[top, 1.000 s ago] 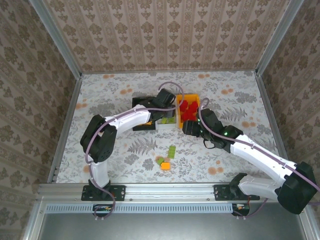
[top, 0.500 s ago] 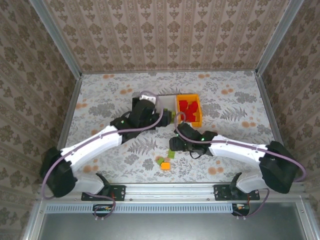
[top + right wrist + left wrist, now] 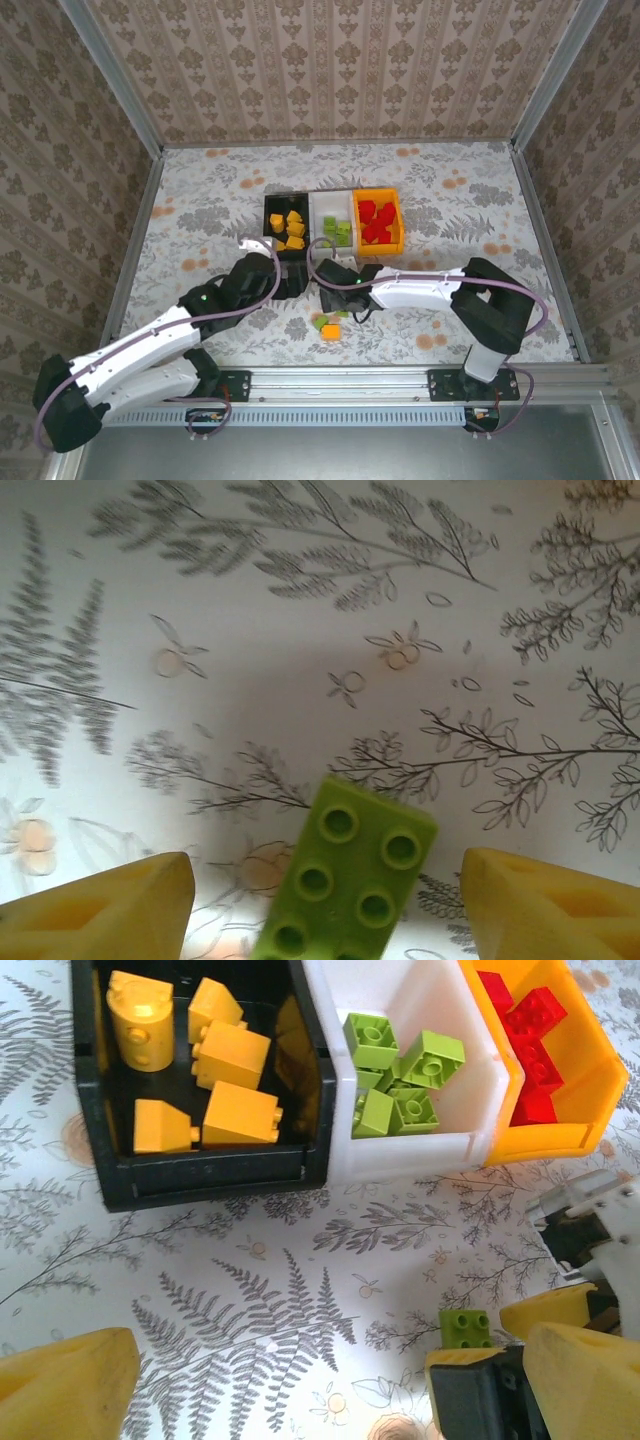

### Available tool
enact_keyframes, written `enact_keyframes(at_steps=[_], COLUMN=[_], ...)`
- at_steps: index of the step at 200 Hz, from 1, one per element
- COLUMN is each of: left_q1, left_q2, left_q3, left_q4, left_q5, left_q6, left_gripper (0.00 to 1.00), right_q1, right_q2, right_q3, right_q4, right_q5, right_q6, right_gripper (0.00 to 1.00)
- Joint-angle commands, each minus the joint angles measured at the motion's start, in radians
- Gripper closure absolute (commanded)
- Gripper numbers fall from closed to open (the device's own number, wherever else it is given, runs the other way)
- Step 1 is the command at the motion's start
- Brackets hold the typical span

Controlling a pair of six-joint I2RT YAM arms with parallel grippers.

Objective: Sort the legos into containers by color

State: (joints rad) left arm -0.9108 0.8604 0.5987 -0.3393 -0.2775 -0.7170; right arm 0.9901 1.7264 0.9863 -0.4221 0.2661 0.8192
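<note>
Three joined containers stand mid-table: black point(image 3: 283, 228) point(image 3: 200, 1160) with orange-yellow legos point(image 3: 225, 1055), white point(image 3: 335, 228) point(image 3: 400, 1155) with lime green legos point(image 3: 400, 1070), orange point(image 3: 378, 220) point(image 3: 590, 1090) with red legos point(image 3: 530, 1040). My right gripper point(image 3: 335, 283) point(image 3: 325, 920) is open low over the table, with a long lime green lego point(image 3: 345, 880) lying between its fingers, touching neither. My left gripper point(image 3: 272, 283) point(image 3: 320, 1400) is wide open in front of the black bin, holding nothing. A green lego point(image 3: 465, 1327) shows beside its right finger.
A small green lego point(image 3: 322, 322) and an orange-yellow one point(image 3: 331, 332) lie together on the floral table near the front edge, just below the right gripper. Both arms crowd the strip in front of the bins. Patterned walls enclose the table.
My left gripper has pulled back from above the bins toward the near side and opened wide. My right arm has swung left from the orange bin and come down over the long green lego.
</note>
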Motion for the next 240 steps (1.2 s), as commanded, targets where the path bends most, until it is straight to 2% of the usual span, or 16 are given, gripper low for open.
enact_keyframes(at_steps=[1, 37, 64, 88, 135, 162, 194, 240], left_q1=[0.000, 0.016, 0.032, 0.047, 0.062, 0.065, 0.065, 0.061], left_q2=[-0.053, -0.113, -0.127, -0.126, -0.134, -0.143, -0.138, -0.132], left_q3=[-0.021, -0.048, -0.060, -0.070, -0.100, -0.124, -0.141, -0.140], left_q4=[-0.065, -0.091, -0.104, -0.107, -0.124, -0.120, -0.100, -0.125], left_q5=[-0.059, -0.079, -0.074, -0.053, -0.037, -0.015, 0.017, 0.046], left_q6=[-0.052, -0.061, -0.062, -0.062, -0.080, -0.088, -0.085, -0.078], left_gripper=[0.00, 0.00, 0.00, 0.00, 0.00, 0.00, 0.00, 0.00], right_q1=[0.002, -0.001, -0.027, -0.039, -0.069, -0.092, -0.171, -0.264], right_q2=[0.028, 0.005, -0.044, -0.088, -0.247, -0.300, -0.193, 0.111], right_q3=[0.002, -0.069, -0.133, -0.159, -0.120, -0.012, 0.172, 0.463], right_q4=[-0.108, -0.144, -0.118, -0.061, -0.088, -0.109, -0.098, -0.098], right_q5=[0.059, 0.075, 0.048, 0.028, 0.016, 0.011, -0.018, -0.023], right_q6=[0.033, 0.062, 0.050, 0.012, -0.096, -0.174, -0.229, -0.249], right_gripper=[0.32, 0.47, 0.60, 0.68, 0.73, 0.74, 0.73, 0.73])
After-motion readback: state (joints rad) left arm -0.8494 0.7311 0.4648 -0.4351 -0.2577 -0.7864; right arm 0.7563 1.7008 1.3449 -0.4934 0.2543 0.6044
